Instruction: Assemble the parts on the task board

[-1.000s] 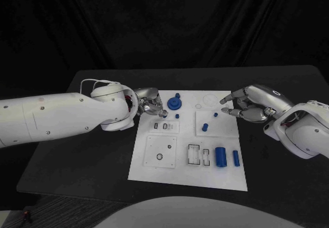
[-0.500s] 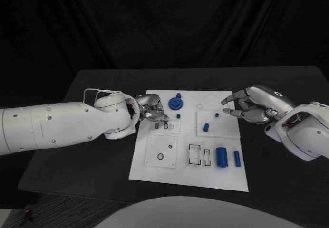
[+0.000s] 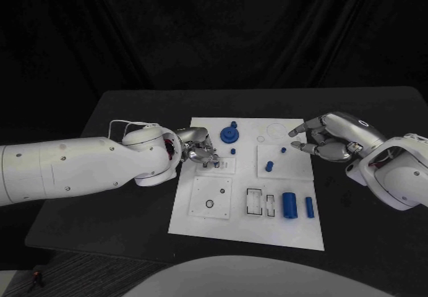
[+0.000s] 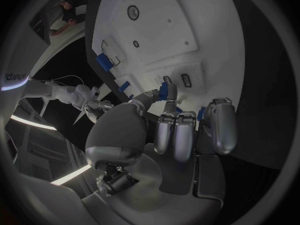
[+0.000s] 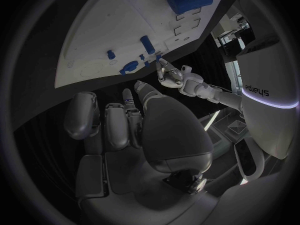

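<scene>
White screw-dotted arms [image 3: 80,164]; silver fingers [image 3: 314,126]; thin white cable [image 3: 120,124].

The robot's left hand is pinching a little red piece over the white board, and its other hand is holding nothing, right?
Not quite: the small piece pinched by the left hand is blue, not red, as the left wrist view shows. The rest holds: it is over the white task board, and the right hand holds nothing.

One white rectangular task board [image 3: 201,228] lies mid-frame on one black table [image 3: 107,210], carrying at least six small blue plastic parts [image 3: 288,204], flanked by two silver hands [image 3: 198,148].
</scene>
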Tool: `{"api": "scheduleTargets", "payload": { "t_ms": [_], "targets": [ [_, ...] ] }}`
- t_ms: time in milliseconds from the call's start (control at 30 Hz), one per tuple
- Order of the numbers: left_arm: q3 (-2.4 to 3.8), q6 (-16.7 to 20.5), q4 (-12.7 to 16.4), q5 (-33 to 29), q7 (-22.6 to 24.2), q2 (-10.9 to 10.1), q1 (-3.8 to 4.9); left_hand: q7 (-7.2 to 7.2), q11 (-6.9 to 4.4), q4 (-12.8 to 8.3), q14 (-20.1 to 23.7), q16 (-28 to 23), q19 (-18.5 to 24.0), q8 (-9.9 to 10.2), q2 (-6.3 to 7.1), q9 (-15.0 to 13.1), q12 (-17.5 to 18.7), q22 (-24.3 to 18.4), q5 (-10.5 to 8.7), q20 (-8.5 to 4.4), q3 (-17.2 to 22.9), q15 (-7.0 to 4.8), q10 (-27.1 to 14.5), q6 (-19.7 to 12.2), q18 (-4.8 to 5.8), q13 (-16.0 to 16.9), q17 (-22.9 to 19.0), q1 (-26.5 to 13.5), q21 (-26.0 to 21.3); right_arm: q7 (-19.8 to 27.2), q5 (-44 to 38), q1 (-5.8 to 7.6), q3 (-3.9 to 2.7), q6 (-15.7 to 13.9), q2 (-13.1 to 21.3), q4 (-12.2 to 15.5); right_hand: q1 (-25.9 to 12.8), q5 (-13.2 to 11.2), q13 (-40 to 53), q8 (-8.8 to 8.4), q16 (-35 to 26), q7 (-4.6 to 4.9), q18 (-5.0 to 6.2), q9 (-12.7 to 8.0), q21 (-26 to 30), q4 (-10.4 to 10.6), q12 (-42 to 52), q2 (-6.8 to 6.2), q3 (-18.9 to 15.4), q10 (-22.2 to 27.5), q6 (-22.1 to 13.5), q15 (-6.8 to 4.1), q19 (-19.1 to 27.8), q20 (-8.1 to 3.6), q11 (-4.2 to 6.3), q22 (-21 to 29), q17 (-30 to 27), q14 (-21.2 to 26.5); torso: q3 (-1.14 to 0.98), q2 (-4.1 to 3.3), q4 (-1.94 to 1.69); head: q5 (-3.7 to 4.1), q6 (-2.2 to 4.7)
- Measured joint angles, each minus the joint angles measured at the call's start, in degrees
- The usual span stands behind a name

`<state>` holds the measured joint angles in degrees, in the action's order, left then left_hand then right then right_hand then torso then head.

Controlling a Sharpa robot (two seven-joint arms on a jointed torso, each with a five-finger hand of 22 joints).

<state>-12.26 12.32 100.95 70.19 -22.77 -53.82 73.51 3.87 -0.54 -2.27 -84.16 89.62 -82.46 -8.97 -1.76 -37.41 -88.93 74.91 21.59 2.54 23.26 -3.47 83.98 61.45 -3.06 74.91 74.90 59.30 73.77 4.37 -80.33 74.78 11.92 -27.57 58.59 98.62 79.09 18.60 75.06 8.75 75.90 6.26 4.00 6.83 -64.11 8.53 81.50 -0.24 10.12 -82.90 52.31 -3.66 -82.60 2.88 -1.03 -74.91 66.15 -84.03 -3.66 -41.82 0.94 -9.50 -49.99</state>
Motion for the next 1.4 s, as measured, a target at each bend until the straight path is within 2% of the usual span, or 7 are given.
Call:
{"api": "scheduleTargets", "payload": {
  "t_ms": [233,567,1400],
  "targets": [
    [0.0,-0.41,-0.01,-0.07,-0.06,-0.17,-0.29,0.0,0.0,0.0,0.21,0.0,0.0,0.0,0.0,-0.08,0.0,0.0,0.0,0.0,0.0,-0.21,0.0,0.0,0.0,0.0,0.0,0.0,0.0,-0.01,0.0,-0.01,0.0,0.04,-0.04,-0.1,0.0,0.39,0.0,0.0,0.0,0.0,0.0,-0.06,0.0,-0.16,0.01,0.0,0.17,0.0,0.0,0.0,0.0,0.0,0.0,0.0,0.0,0.0,0.0,0.01,0.0,-0.16,0.0],
    [0.04,-0.78,-0.88,-0.27,0.09,0.59,-0.83,-0.02,0.0,0.16,0.22,0.0,0.0,0.0,0.15,-0.23,0.0,0.0,0.0,0.0,0.16,-0.21,0.0,0.03,0.0,0.0,0.0,-0.15,0.0,-0.02,0.0,-0.06,0.0,0.08,0.01,-0.37,0.0,0.66,-0.01,0.0,0.0,0.0,0.0,-0.05,0.0,-0.32,-0.12,0.0,0.32,0.0,0.0,0.0,0.0,0.0,0.0,0.0,0.0,0.0,0.01,0.01,0.0,0.07,0.0],
    [0.07,-0.35,-1.4,-0.63,1.07,0.72,-1.06,-0.6,0.0,0.56,0.21,0.0,0.01,-0.23,0.14,-0.37,0.0,0.0,0.22,0.0,0.23,-0.2,0.0,0.18,0.0,0.0,0.0,-0.11,0.0,-0.08,0.0,-0.34,0.0,0.42,-0.04,-0.74,0.24,1.56,-0.01,-0.22,0.0,0.0,0.01,-0.15,0.0,-0.87,-0.22,-0.22,1.2,-0.01,0.0,0.0,0.0,0.0,0.0,-0.03,-0.13,0.0,0.02,0.01,0.02,-0.19,0.0]
  ]
}}
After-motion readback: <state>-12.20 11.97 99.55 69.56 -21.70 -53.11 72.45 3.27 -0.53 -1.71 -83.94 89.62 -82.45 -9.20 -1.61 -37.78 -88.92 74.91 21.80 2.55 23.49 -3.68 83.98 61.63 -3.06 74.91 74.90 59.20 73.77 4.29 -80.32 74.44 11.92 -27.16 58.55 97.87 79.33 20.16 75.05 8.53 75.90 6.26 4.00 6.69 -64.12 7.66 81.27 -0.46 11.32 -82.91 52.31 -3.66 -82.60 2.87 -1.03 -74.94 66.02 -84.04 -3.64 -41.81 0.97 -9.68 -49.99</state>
